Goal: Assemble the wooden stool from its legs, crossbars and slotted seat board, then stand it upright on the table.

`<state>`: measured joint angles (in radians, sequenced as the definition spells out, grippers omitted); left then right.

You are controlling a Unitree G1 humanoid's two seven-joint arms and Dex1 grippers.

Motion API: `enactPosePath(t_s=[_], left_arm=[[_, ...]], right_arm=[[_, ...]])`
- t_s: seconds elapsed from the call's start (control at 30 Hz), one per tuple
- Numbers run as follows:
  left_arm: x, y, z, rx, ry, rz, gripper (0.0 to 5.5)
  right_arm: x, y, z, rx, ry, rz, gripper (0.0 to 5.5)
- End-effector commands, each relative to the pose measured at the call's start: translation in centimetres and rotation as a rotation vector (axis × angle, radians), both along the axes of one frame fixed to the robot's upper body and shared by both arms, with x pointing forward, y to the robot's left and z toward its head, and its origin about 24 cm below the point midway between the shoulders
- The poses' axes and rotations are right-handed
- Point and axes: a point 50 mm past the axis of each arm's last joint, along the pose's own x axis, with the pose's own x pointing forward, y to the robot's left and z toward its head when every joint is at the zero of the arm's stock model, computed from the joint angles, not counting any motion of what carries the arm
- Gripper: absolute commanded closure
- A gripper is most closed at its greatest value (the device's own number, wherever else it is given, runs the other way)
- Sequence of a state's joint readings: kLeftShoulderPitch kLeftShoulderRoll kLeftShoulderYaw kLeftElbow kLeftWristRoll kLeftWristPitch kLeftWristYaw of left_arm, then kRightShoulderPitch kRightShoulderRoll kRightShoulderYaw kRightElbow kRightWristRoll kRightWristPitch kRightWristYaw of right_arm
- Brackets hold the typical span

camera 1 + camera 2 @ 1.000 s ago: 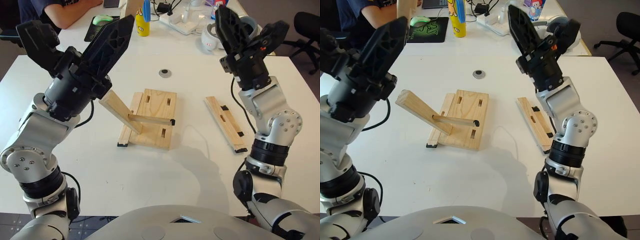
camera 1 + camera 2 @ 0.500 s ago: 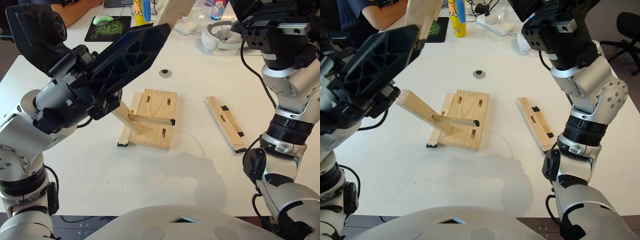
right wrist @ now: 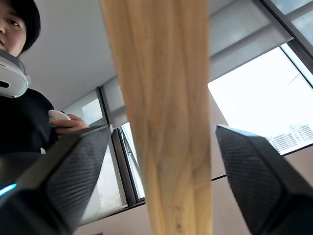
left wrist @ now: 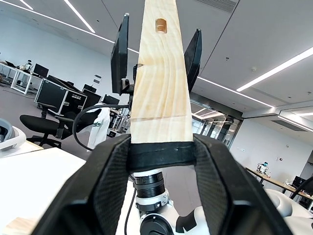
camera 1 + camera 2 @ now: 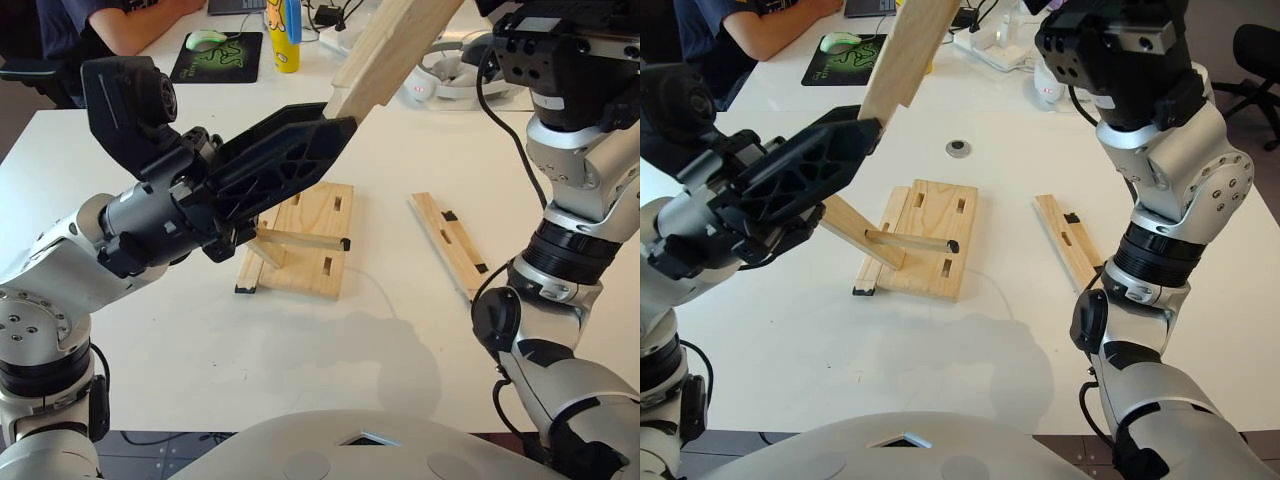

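One leg [image 5: 389, 50] held high: left tool [image 4: 161, 149] pinches it, right tool [image 3: 162, 132] seemingly spread around.

Two head eyes, side by side, high above the table [image 5: 300, 360], facing forward and down over both arms at middle range. Same scene in both, shifted slightly sideways: board [image 5: 322, 210], raised leg [image 5: 395, 45].

Left wrist camera just behind the left gripper [image 4: 161, 152], looking out along its fingers [image 4: 112, 186] and up at a ceiling [image 4: 244, 44]. Very near the leg clamped there, with the right gripper [image 4: 161, 29] farther off at the leg's end.

Right wrist camera likewise behind its own gripper, tilted up toward windows [image 3: 254, 107], close on the same leg between spread fingers [image 3: 73, 171].

Leg shared by all four views.
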<state>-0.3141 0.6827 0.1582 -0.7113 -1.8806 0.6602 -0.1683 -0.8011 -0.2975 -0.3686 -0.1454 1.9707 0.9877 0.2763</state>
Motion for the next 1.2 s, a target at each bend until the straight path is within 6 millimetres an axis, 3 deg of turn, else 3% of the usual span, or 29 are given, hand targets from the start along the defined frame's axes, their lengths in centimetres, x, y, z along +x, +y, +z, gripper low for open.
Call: enactPosePath(t_s=[0.03,0.23,0.63,0.67,0.87,1.03,1.13,1.2], left_arm=[[0.1,0.1,-0.4,0.026,-0.002,0.008,3.58],[0.1,0.4,-0.7,0.028,-0.002,0.008,3.58],[0.6,0.9,-1.1,0.043,-0.005,0.052,3.58],[0.6,0.9,-1.1,0.041,-0.006,0.058,3.21],[1.9,1.8,-1.1,0.021,0.018,0.178,2.45],[4.1,4.9,0.2,-0.062,0.034,0.397,2.45],[4.9,6.1,0.4,-0.083,0.056,0.473,2.45],[5.1,6.3,-0.2,-0.065,0.075,0.497,2.45]], right_arm=[[-0.1,0.1,0.9,0.004,-0.027,-0.002,2.32],[0.4,-0.3,0.9,0.0,0.0,-0.021,3.3],[0.6,-0.8,0.6,-0.02,0.016,-0.036,3.32],[0.6,-0.9,0.6,-0.023,0.02,-0.04,3.32],[0.7,-1.5,0.2,-0.102,0.017,-0.102,3.35],[1.5,-2.3,-2.5,-0.339,-0.114,-0.395,3.37],[1.9,-3.1,-4.9,-0.432,-0.165,-0.506,3.37],[1.9,-3.5,-7.6,-0.497,-0.215,-0.554,3.38]])
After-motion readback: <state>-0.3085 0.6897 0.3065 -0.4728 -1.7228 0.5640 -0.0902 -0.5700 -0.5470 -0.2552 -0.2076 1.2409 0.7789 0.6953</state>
